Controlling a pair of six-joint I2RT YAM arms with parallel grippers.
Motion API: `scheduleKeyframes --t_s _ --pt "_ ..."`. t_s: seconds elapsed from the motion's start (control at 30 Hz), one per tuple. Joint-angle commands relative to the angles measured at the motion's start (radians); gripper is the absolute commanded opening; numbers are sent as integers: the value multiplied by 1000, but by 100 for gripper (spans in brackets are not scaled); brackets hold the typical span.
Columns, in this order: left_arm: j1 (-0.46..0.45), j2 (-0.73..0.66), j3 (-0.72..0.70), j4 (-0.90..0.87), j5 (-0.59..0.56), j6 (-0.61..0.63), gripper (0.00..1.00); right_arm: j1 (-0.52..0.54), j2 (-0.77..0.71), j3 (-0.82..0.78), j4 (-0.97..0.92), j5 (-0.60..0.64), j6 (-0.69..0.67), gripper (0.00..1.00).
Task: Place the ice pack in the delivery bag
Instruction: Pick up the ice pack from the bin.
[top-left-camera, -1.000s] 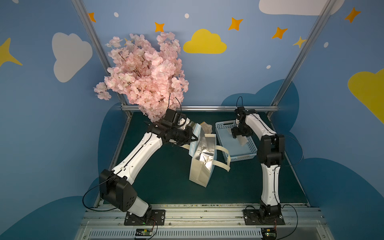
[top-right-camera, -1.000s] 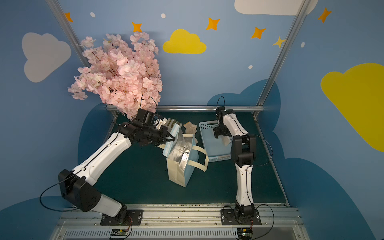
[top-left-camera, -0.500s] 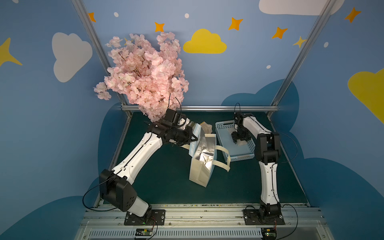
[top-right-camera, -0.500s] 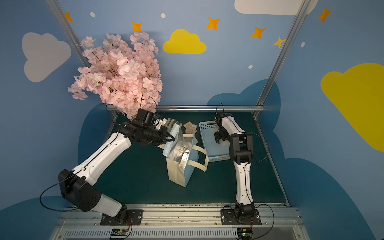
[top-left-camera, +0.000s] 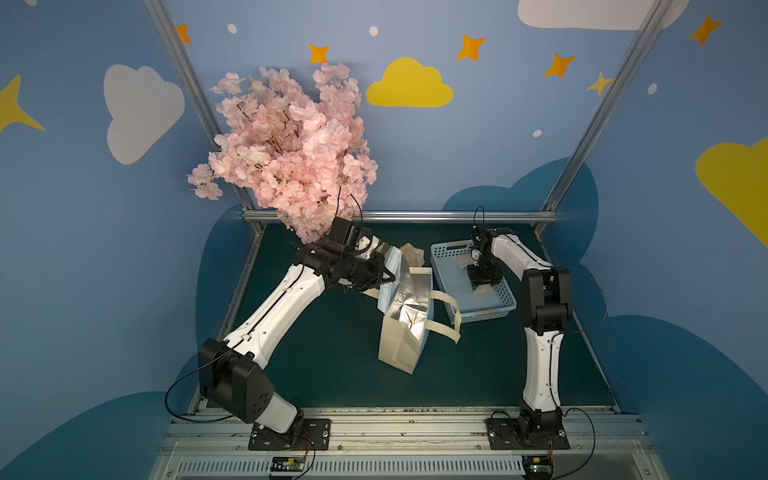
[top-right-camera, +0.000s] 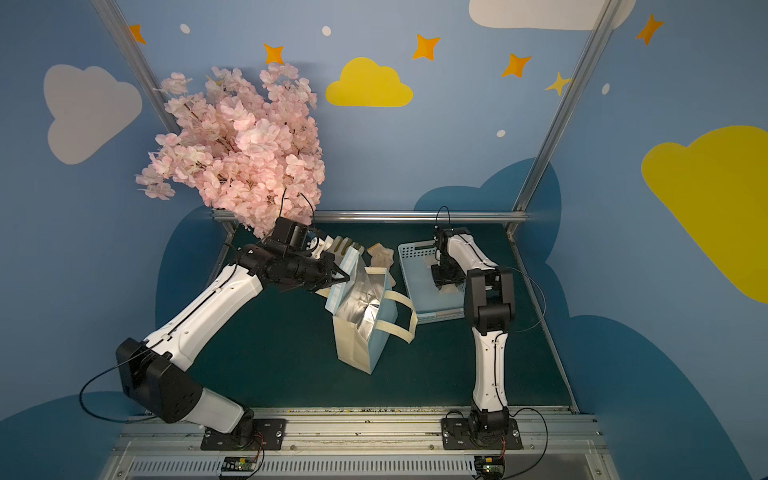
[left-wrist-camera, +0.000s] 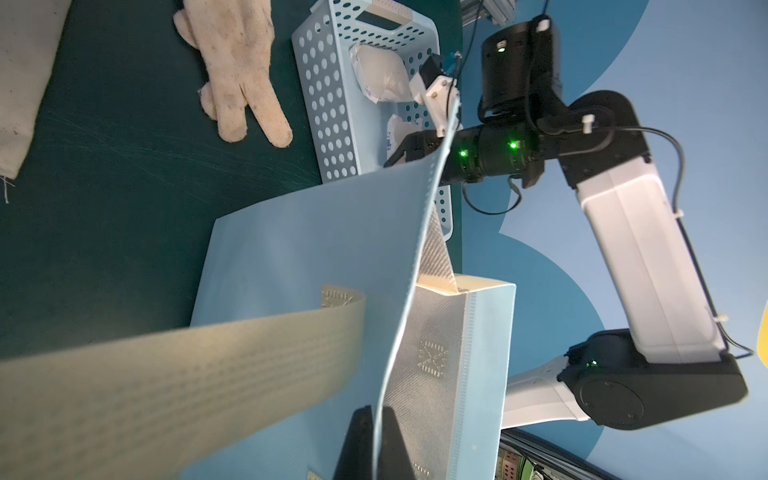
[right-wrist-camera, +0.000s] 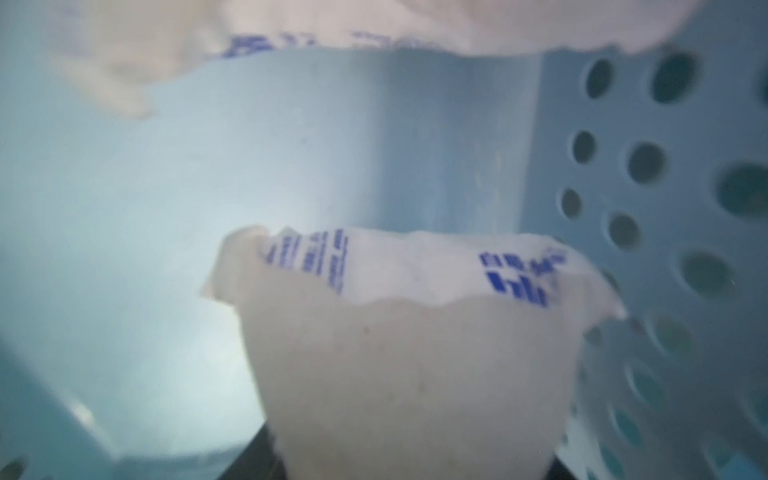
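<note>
Surroundings: pink blossom branch (top-left-camera: 286, 153) overhanging the left arm at the rear. Beige gloves (left-wrist-camera: 237, 75) flat on the green mat (top-left-camera: 332, 353), behind the delivery bag (top-left-camera: 397, 345) and near the perforated blue basket (top-left-camera: 482, 318). Bag standing tilted mid-mat just beside the basket, mouth open, foil lining showing. One cream handle (top-left-camera: 446, 316) drooping toward the basket. Basket wall between ice pack (right-wrist-camera: 415, 353) and bag. Second pack (left-wrist-camera: 380, 77) lying further along in the same basket.

Left gripper (left-wrist-camera: 375, 415): clamped tight on the bag's blue rim, holding that wall up. Right gripper (top-left-camera: 482, 284): down inside the basket, ice pack apparently between the jaws. Wrist view blurred there, so firm grip or mere contact not determinable.

Markings: blue print along the sealed edge of both packs, too blurred to read.
</note>
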Motion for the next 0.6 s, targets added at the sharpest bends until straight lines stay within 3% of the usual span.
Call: scheduleKeyframes --t_s 0.0,0.13,0.2,0.33,0.57 --pt "4 -22 24 -11 6 -5 3 34 -224 6 -2 -76 -9 23" --pt "4 -20 25 -7 6 -4 3 99 -400 5 0 -156 -42 23" --pt "4 -14 25 -3 13 -5 3 132 -468 4 20 -270 -56 23" --pt "4 -1 29 4 26 -10 3 234 -600 -50 136 -376 -56 22" --pt "4 8 39 5 26 -8 3 408 -697 -125 309 -529 -64 24"
